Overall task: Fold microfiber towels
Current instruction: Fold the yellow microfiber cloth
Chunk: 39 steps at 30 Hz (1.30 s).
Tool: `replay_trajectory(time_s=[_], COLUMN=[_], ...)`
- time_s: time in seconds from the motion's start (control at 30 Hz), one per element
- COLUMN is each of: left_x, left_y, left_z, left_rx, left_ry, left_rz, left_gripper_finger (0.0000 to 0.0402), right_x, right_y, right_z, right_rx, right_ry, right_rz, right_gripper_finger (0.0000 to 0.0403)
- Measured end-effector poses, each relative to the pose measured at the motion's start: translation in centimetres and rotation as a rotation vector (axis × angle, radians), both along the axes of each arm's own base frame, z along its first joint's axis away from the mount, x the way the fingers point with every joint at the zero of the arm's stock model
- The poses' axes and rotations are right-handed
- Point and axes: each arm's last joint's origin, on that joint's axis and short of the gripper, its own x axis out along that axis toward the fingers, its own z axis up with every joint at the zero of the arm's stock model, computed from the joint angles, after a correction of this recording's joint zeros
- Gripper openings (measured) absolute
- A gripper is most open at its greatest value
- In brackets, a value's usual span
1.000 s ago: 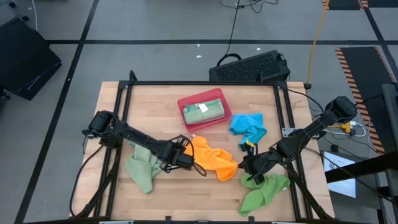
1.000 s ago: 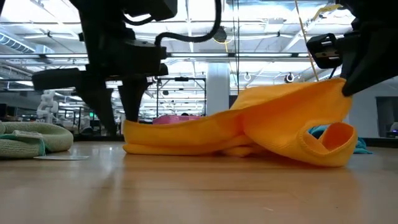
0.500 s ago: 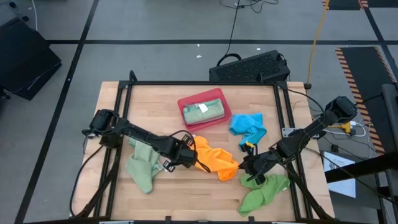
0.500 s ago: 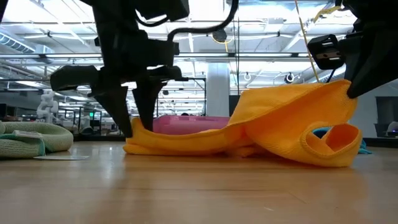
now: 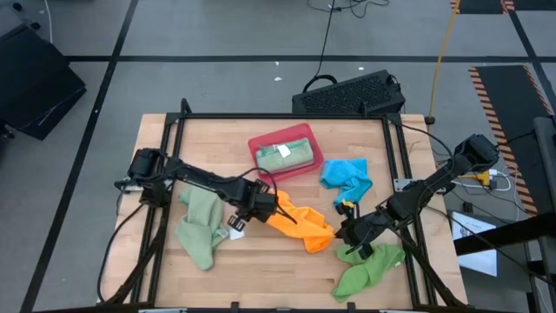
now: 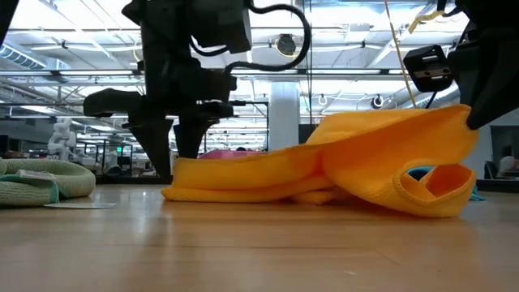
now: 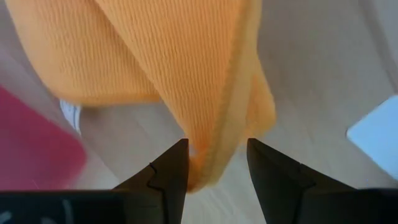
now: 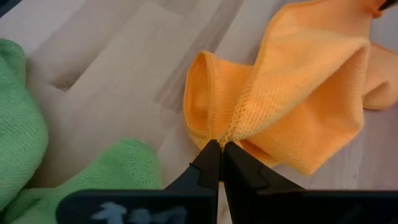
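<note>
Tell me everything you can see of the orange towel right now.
The orange towel is a soft, ribbed microfiber cloth with a stitched hem, crumpled on the wooden table near its middle. The right gripper is shut on one edge, lifting it; the left gripper stands open astride the opposite end.

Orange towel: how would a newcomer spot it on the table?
On the wooden table, look below the red tray, between both grippers. The orange towel lies crumpled there, the only orange cloth among green and blue ones.
</note>
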Motion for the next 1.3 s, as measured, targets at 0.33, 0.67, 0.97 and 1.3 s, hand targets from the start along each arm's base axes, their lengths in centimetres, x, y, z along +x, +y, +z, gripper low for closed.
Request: replay_trajectory(time_s=[0.33,0.67,0.97,1.3], left_x=[-1.2,-2.3,-2.0,-1.7], left_y=[-2.1,-6.0,-8.9,-8.1], left_z=[0.4,0.6,3.9,15.5], left_rx=[0.042,0.098,0.086,0.451], left_ry=[0.036,-0.043,-0.129,-0.489], left_rz=[0.115,0.254,0.371,0.555], left_gripper_finger=[0.0093,0.0006,0.0005,0.0004], right_x=[0.0,0.1,0.2,-1.8], right_y=[-0.3,-0.3,-1.0,-3.7], right_z=[-0.1,0.0,0.8,9.9], right_rx=[-0.03,-0.043,-0.149,-0.217], right_ry=[-0.008,-0.036,-0.158,-0.574], right_rz=[-0.089,-0.112,-0.249,-0.475], right_gripper_finger=[0.0004,0.0004,0.0004,0.0004])
